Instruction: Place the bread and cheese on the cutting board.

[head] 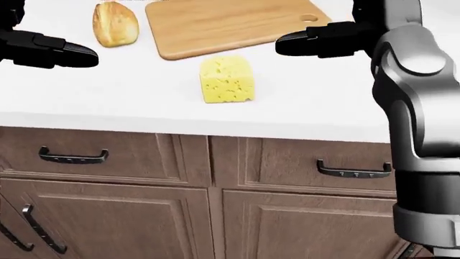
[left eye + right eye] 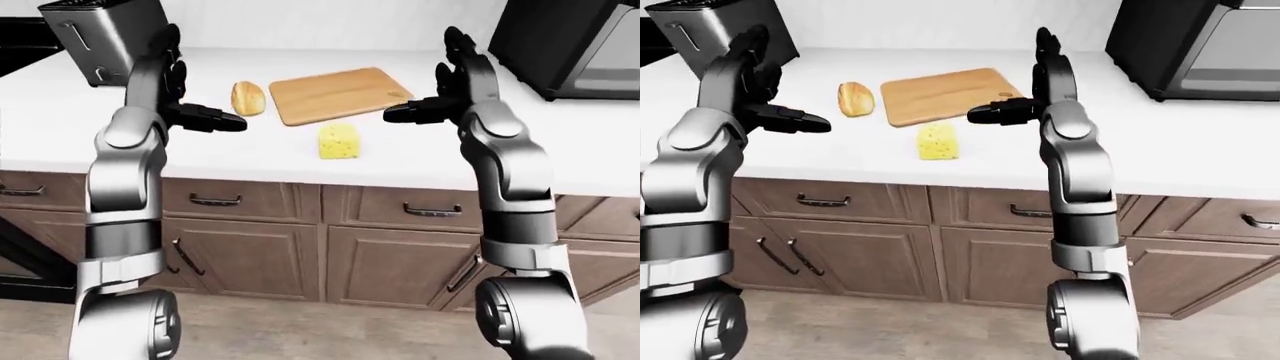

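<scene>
A wooden cutting board (image 1: 230, 26) lies on the white counter (image 1: 129, 102). A bread roll (image 1: 115, 24) rests on the counter just left of the board. A yellow cheese wedge (image 1: 226, 79) with holes stands on the counter below the board's lower edge. My left hand (image 2: 205, 116) hovers open to the left of the bread, holding nothing. My right hand (image 2: 425, 111) is open over the board's right end, fingers outstretched, apart from the cheese.
A metal toaster (image 2: 100, 34) stands at the counter's upper left. A dark microwave (image 2: 575, 41) sits at the upper right. Brown drawers and cabinet doors (image 1: 215, 216) with dark handles run below the counter edge.
</scene>
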